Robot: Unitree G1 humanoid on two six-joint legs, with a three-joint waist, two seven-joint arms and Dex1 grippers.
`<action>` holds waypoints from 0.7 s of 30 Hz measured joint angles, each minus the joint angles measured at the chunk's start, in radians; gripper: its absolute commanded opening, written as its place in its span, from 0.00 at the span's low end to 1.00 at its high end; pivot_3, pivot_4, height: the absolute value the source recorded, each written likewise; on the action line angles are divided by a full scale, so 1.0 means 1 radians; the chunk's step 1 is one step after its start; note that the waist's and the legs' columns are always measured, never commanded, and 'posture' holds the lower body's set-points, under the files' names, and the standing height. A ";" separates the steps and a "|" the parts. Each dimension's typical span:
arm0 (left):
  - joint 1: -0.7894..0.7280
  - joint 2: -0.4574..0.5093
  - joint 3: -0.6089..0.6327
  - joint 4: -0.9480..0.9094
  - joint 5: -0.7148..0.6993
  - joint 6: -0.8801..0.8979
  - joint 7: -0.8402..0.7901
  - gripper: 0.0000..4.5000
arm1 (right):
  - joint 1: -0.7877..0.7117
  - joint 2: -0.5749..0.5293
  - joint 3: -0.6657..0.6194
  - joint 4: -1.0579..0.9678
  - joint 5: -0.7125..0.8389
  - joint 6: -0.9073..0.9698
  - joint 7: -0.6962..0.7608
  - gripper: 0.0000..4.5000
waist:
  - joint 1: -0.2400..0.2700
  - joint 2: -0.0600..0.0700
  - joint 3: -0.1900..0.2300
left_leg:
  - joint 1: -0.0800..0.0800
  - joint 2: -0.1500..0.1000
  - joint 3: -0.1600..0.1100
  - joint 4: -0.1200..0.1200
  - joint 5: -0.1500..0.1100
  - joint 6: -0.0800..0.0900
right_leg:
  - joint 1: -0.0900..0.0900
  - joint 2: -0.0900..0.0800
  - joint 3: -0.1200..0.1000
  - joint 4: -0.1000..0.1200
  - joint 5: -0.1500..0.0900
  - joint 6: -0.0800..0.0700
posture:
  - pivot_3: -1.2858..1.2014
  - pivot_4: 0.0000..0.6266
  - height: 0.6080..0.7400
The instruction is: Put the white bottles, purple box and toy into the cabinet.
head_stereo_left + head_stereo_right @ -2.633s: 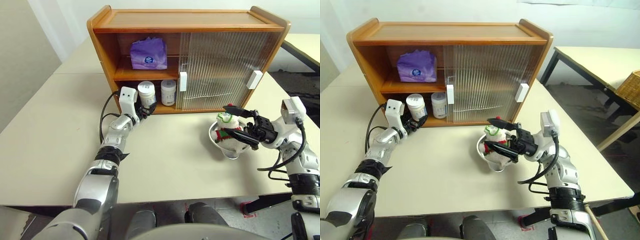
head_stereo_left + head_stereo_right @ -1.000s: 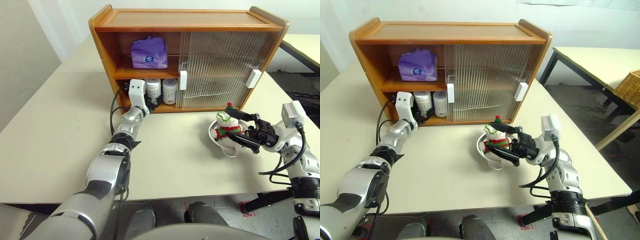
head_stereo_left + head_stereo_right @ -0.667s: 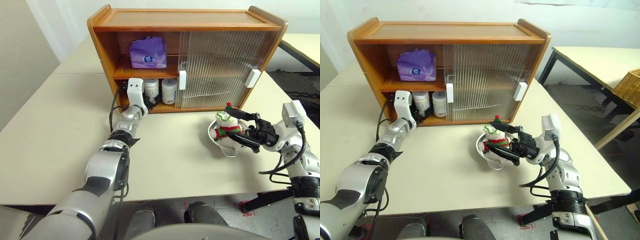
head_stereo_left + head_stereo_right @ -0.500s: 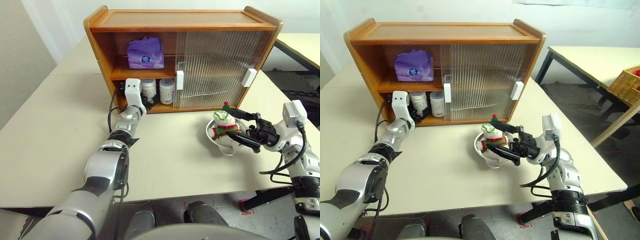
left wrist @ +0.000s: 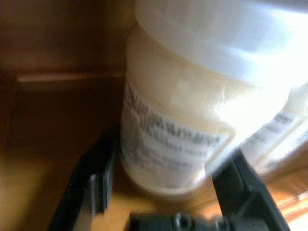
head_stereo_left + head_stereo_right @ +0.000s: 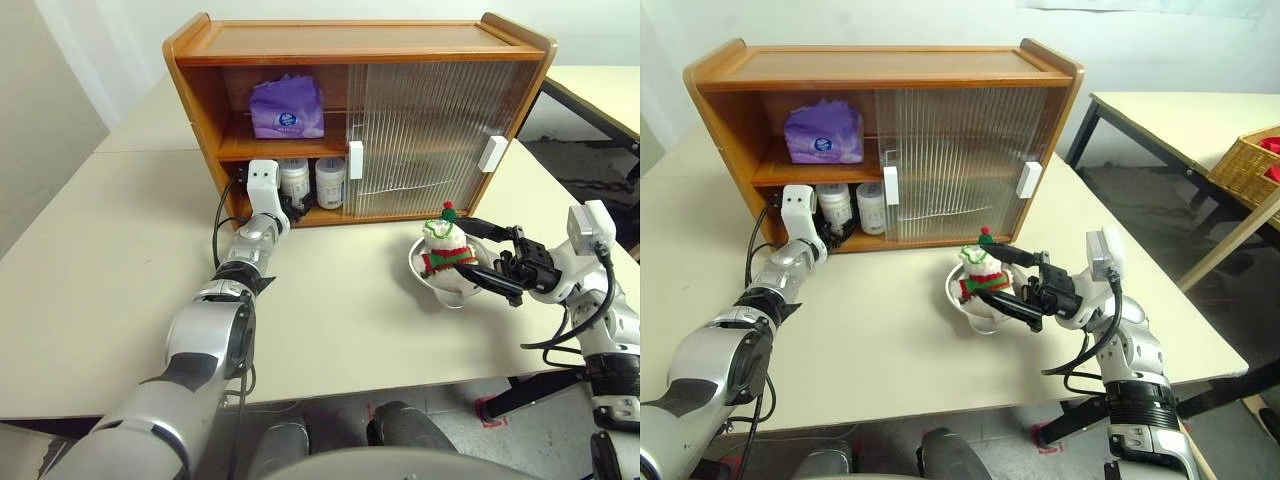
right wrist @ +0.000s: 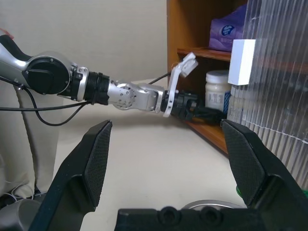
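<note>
The cabinet (image 6: 350,40) stands at the back of the table with its left side open. The purple box (image 6: 286,108) lies on its upper shelf. Two white bottles stand in the lower compartment. My left gripper (image 6: 287,206) is shut on the left bottle (image 6: 294,178), whose base rests on the wood (image 5: 192,125). The other bottle (image 6: 329,181) stands just to its right. The toy (image 6: 440,243) sits upright in a metal bowl (image 6: 440,285). My right gripper (image 6: 472,250) is open at the toy's right side, one finger above the bowl and one below, holding nothing.
Two ribbed sliding doors (image 6: 420,130) with white handles (image 6: 355,160) cover the cabinet's middle and right. Cream tabletop (image 6: 340,290) stretches in front. A second table and a wicker basket (image 6: 1255,160) stand to the right.
My left gripper has carried the white bottle from the cabinet's front edge deeper into the lower compartment, beside the other bottle. The camera has shifted a little. My right gripper stays open by the toy.
</note>
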 measured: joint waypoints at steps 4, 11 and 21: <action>0.000 0.004 0.000 0.000 0.001 0.000 0.000 0.70 | -0.001 0.000 0.000 0.000 0.000 0.000 0.000 1.00 | -0.001 0.000 0.000 | 0.000 0.000 0.000 -0.001 0.000 0.000 | 0.000 0.000 0.000 0.000 0.000 0.000 | 0.45 0.00 1.00; 0.000 0.009 0.000 0.002 0.001 0.000 0.004 0.70 | 0.000 0.000 0.000 -0.004 0.000 0.000 -0.001 1.00 | -0.004 0.000 0.000 | 0.000 0.000 0.000 -0.001 0.000 0.000 | 0.000 0.000 0.000 0.000 0.000 0.000 | 0.45 0.00 1.00; -0.009 0.023 0.004 0.018 0.001 0.003 0.013 0.70 | 0.001 0.001 0.000 -0.005 0.000 0.000 -0.005 1.00 | -0.013 0.000 0.000 | 0.000 0.000 0.000 -0.001 0.000 0.000 | -0.001 0.000 0.000 0.000 0.000 0.000 | 0.44 0.00 1.00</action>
